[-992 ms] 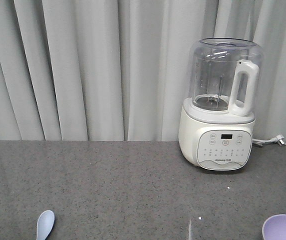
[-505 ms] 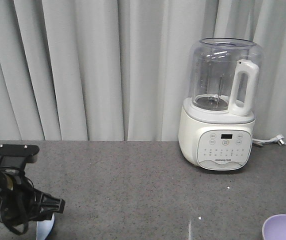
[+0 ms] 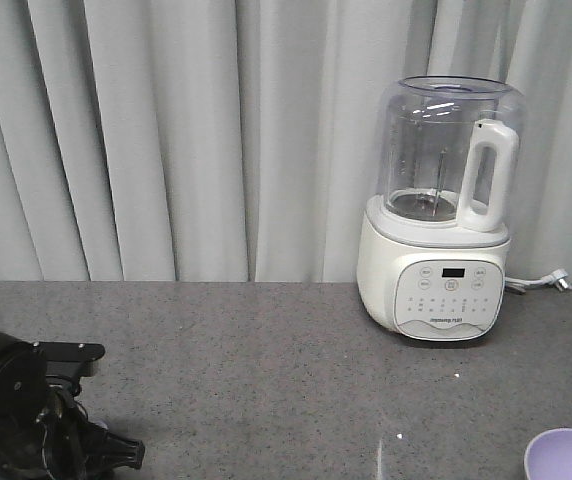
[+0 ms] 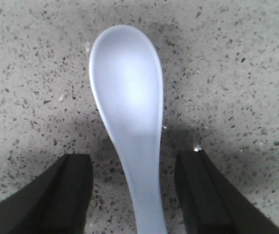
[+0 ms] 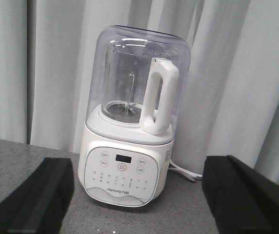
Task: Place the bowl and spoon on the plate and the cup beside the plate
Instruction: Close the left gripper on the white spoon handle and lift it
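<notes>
The pale blue-white spoon [image 4: 129, 102] lies on the speckled grey counter, scoop pointing away. My left gripper [image 4: 133, 163] is open and low over it, one dark finger on each side of the handle with a gap on both sides. In the front view the black left arm [image 3: 31, 415] hides the spoon. The lavender bowl [image 3: 568, 455] shows at the bottom right edge, empty. My right gripper [image 5: 140, 168] is open and holds nothing, raised and facing the blender. The plate and the cup are out of view.
A white blender [image 3: 441, 215] with a clear jug stands at the back right of the counter, its cord [image 3: 541, 283] trailing to the right. Grey curtains [image 3: 166, 140] hang behind the counter's far edge.
The left arm came into the front view from the left and dropped lower over the spoon, which it now covers there. The bowl and the blender have not moved.
</notes>
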Motion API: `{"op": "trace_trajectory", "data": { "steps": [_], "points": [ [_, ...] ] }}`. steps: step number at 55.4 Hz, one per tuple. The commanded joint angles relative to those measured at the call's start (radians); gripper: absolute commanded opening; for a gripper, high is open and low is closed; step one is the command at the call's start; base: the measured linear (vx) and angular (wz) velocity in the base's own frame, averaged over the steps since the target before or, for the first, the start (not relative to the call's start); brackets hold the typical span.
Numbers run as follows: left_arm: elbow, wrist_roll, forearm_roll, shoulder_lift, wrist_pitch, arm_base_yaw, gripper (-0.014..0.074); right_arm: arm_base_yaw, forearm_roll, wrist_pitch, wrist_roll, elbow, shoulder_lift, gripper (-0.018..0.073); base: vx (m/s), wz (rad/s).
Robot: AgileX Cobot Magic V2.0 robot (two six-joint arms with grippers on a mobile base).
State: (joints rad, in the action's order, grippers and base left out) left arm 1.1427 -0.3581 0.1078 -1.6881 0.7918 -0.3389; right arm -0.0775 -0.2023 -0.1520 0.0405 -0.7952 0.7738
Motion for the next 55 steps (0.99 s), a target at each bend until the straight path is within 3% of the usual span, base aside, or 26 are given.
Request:
{"op": "trace_trajectory", "data": {
  "steps": [1,11,28,47,55],
  "points": [
    [0.031,-0.013,0.004,0.030,-0.016,-0.006,0.0469,0.004,-0.009,0.077,-0.006,-0.031,0.002,0.0586,0.00,0.00],
    [0.031,-0.013,-0.004,0.008,0.023,-0.006,0.0379,0.004,-0.009,0.077,-0.006,-0.031,0.002,0.0586,0.00,0.00],
    [0.032,0.036,-0.027,0.023,0.043,-0.007,-0.0010,0.004,-0.009,0.079,-0.006,-0.031,0.002,0.0586,0.00,0.00],
    [0.032,0.120,-0.048,0.362,-0.071,-0.007,-0.0007,0.004,0.003,0.070,0.004,-0.031,-0.007,0.0585,0.00,0.00],
    [0.032,0.125,-0.044,0.517,-0.076,-0.007,-0.0006,0.006,0.056,-0.140,0.149,-0.074,-0.011,0.0575,0.00,0.00]
  ]
}}
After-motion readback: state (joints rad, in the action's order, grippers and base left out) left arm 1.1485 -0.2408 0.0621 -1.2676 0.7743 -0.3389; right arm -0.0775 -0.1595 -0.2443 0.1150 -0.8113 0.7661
